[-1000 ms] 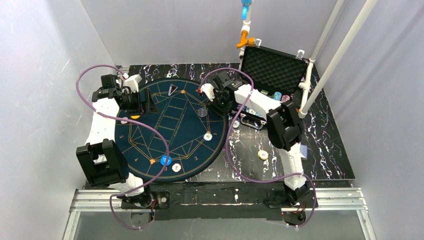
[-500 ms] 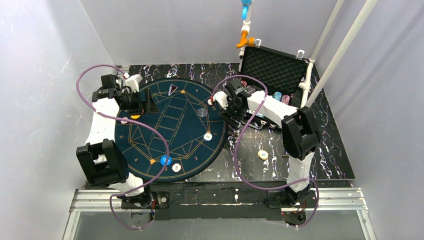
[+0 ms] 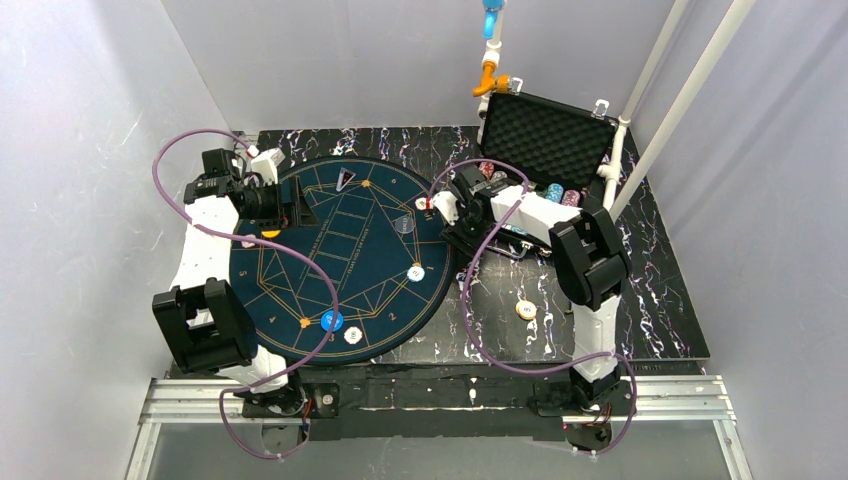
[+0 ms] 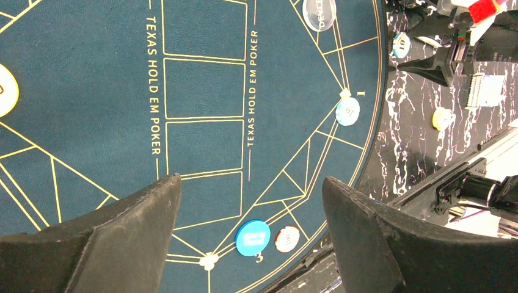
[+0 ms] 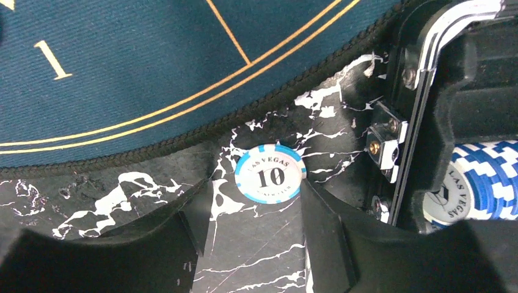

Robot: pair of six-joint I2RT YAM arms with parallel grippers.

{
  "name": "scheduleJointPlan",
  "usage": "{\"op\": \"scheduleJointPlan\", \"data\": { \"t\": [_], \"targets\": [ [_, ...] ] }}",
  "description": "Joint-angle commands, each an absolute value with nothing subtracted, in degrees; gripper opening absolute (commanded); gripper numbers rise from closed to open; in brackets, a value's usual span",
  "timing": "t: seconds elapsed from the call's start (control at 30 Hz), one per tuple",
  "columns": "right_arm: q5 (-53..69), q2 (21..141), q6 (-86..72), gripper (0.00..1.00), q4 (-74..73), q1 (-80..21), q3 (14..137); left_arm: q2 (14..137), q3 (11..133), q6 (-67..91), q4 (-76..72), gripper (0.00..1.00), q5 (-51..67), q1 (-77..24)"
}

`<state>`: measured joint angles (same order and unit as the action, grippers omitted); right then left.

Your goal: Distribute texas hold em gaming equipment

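1. Poker chip (image 5: 270,173) lies flat on worktop (image 5: 122,183), btwn mat (image 5: 153,73) & case (image 5: 427,91).
2. Right gripper (image 5: 255,196) is half open round it, not gripping, prob. set to pinch.
3. Left gripper (image 4: 250,186) is wide open & empty, over mat.

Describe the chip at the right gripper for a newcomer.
On the marbled black table, find the strip between the round blue mat and the open case. One chip lies flat between the right gripper's fingers. Light-blue-and-white rim, marked 10; the case's chips are stacked and darker blue.
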<state>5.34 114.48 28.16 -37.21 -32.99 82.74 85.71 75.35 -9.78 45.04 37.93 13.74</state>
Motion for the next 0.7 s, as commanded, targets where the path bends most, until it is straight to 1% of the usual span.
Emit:
{"op": "scheduleJointPlan", "data": {
  "t": [0.0,0.1,0.23,0.4,0.57,0.63,0.67],
  "targets": [
    [7.65,115.51,27.99,0.6,-35.62,-32.61,81.31,83.35,75.4,-10.07,46.23,0.84,38.42,13.54],
    [9.56,115.54,28.59,0.55,-36.59,-32.6,80.68,83.25,75.29,-10.13,46.23,0.84,38.34,13.51],
    [11.42,112.63,28.61,0.49,-37.78,-33.44,78.61,83.16,75.3,-10.17,46.23,0.84,37.99,13.6],
    [10.99,108.56,28.52,0.48,-39.4,-35.22,74.81,83.28,75.32,-10.06,46.23,0.84,38.13,13.55],
    [10.7,105.2,27.61,0.5,-39.63,-36.03,73.05,83.54,75.18,-9.89,46.23,0.84,38.55,13.53],
    [10.24,104.81,27.39,0.54,-39.66,-36.04,73.87,83.65,75.32,-9.71,46.23,0.84,38.66,13.55],
    [9.83,104.68,27.22,0.57,-39.54,-36.04,74.17,83.67,75.32,-9.65,46.25,0.84,38.75,13.5]
  ]
}}
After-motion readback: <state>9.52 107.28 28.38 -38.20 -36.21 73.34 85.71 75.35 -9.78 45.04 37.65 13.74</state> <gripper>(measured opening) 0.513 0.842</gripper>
